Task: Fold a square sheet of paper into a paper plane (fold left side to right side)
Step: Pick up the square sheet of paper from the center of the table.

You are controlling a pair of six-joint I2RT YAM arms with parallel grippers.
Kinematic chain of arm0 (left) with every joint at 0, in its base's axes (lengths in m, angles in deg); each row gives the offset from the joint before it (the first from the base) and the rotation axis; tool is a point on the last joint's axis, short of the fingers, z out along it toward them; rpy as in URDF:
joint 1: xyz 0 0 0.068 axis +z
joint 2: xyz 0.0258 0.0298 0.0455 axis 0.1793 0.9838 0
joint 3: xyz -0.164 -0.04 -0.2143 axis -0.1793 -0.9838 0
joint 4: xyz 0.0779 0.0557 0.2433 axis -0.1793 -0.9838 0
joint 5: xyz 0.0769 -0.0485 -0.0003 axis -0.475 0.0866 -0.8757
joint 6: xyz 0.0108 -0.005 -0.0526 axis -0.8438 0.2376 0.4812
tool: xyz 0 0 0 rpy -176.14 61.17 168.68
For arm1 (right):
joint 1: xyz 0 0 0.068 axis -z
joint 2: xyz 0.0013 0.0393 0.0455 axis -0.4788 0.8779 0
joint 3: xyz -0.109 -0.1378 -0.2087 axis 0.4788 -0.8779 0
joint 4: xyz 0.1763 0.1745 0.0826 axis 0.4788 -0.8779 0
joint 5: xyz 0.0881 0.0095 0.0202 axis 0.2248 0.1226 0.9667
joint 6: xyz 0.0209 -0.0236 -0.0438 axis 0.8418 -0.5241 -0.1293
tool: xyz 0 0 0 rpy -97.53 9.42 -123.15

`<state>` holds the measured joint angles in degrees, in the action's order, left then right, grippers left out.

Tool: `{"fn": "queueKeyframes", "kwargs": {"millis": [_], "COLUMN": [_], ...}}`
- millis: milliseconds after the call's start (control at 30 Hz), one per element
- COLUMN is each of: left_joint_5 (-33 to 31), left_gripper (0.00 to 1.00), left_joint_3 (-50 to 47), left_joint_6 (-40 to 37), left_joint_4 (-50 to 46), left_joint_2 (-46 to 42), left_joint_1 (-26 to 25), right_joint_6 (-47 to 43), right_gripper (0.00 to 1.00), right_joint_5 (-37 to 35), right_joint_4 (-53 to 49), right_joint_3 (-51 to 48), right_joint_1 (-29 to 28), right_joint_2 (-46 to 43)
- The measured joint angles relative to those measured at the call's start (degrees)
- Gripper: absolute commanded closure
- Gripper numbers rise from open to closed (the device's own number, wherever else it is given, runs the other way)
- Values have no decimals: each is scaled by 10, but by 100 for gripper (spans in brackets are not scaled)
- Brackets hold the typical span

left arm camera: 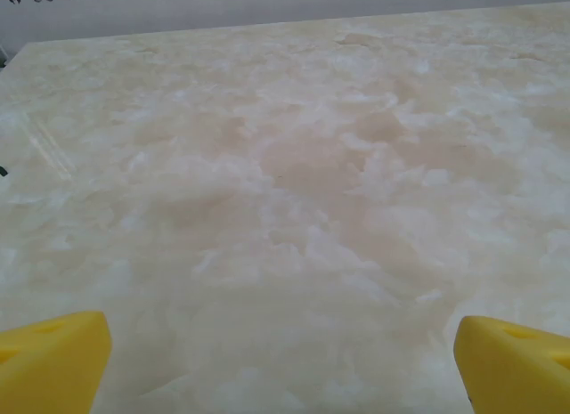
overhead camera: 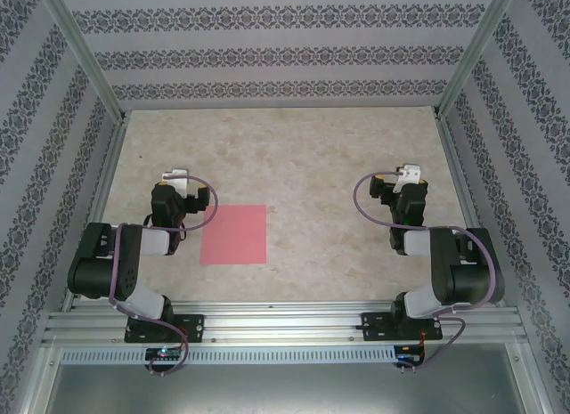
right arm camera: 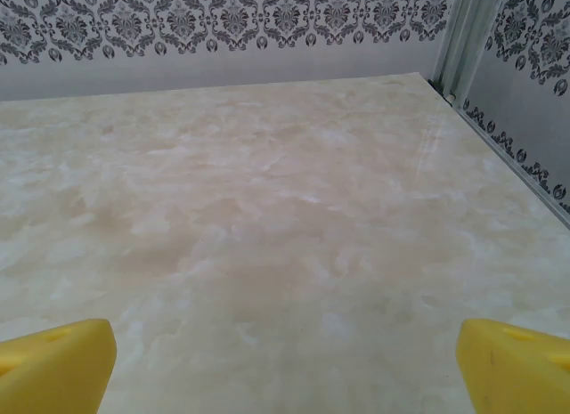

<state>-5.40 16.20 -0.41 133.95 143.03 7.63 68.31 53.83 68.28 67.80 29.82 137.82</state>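
Pink square sheet of paper (overhead camera: 234,235) lies flat on the counter (overhead camera: 321,147); left and right jaws stand released, empty.

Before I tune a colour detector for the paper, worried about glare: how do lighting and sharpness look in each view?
Top external: even, soft light; the square sheet of paper is flat pink, no glare. Left wrist: the table looks pale and soft, and the left gripper has blurred yellow tips. Right wrist: sharper, wallpaper crisp, a faint sheen near the table's right edge.
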Motion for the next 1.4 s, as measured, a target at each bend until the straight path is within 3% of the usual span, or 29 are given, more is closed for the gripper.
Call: {"fn": "queueKeyframes", "kwargs": {"millis": [800,967,1100,1233,1400], "left_joint_5": [-19,-52,-53,-5,92], "left_gripper": [0,0,0,0,0], "left_joint_3": [6,58,174,247,245], "left_joint_6": [1,30,99,177,259], "left_joint_4": [-25,-173,-358,-528,-722], "left_joint_2": [-22,-149,-235,-270,-283], "left_joint_1": [0,0,0,0,-1], "right_joint_6": [0,3,28,81,167], "right_gripper": [2,2,2,2,2], "right_joint_5": [2,1,-2,-2,-15], "right_joint_4": [-16,-164,-315,-436,-564], "right_joint_3": [6,68,158,221,257], "right_joint_1": [0,-6,-47,-124,-246], "right_joint_2": [-3,-80,-162,-199,-178]}}
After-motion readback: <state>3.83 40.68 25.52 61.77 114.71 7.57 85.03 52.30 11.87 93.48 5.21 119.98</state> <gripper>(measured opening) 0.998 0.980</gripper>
